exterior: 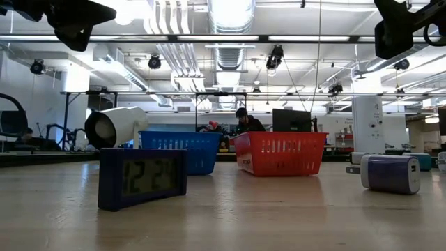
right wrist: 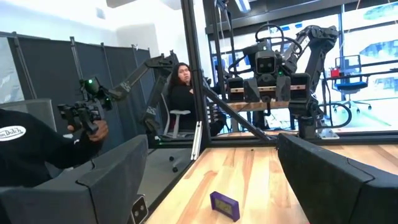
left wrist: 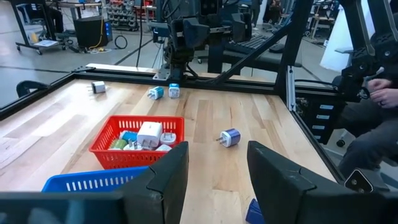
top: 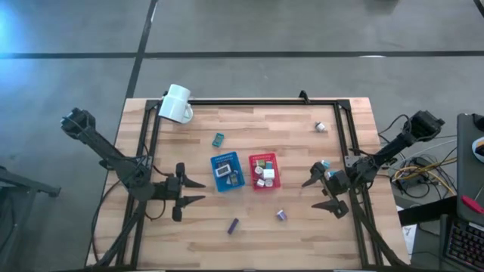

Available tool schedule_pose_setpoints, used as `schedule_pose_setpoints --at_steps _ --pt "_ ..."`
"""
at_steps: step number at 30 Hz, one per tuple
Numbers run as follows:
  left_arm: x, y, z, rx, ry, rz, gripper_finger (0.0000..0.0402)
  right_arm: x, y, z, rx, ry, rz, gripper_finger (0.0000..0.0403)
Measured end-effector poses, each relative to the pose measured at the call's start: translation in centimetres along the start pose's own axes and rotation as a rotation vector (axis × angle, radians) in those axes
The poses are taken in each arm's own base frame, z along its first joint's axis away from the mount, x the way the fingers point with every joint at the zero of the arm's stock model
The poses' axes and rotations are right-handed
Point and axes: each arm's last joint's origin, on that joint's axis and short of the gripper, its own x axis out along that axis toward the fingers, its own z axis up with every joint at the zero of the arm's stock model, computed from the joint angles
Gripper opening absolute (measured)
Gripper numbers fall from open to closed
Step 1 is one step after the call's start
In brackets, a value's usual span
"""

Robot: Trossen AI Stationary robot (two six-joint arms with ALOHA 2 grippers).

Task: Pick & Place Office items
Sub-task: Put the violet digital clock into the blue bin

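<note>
Left gripper [top: 198,191] high over the near-left part of the wooden surface [top: 249,234], fingers [left wrist: 163,177] part-open with a clear gap, nothing between them. Pointing toward the blue tray [top: 226,172] just beyond the tips.

Right gripper [top: 321,193] at the right side of the surface, fingers [right wrist: 339,171] spread wide, holding nothing. Aimed across the boards toward the left arm.

Trays side by side mid-surface: blue on the left, red tray [top: 265,171] on the right. Blue one carrying a small clock-like piece plus another small item. Red one packed with white and teal chargers [left wrist: 149,135].

Loose office items still out on the boards:
- teal flat piece [top: 218,138] behind the blue tray
- dark blue clock [top: 233,225] near the front edge, digits showing in the low view, lying well apart from both trays
- purple-and-white plug [top: 281,215] in front of the red tray
- small teal pieces [top: 324,164] just beside the right gripper
- small white piece [top: 321,127] toward the far right corner

White mug [top: 176,103] tipped on its side at the far left corner. Person [right wrist: 180,93] seated beyond the frame in the right wrist view; a hand [right wrist: 92,129] on a control handle nearer the camera.
</note>
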Motion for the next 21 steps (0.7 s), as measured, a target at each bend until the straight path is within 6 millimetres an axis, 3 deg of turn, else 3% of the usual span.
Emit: schedule_pose_setpoints --at_steps 12,16,21 --pt "0.0 0.0 0.0 0.0 0.0 0.001 0.0165 0.01 0.0 -0.04 -0.008 0.005 -0.001 0.0291" --pt "0.0 0.0 0.0 -0.001 -0.001 0.001 0.0165 0.01 -0.02 -0.09 -0.037 0.009 -0.004 0.0235" --pt "0.0 0.02 0.01 -0.004 -0.002 0.007 0.0165 0.02 -0.02 -0.07 -0.131 0.006 -0.003 0.0135"
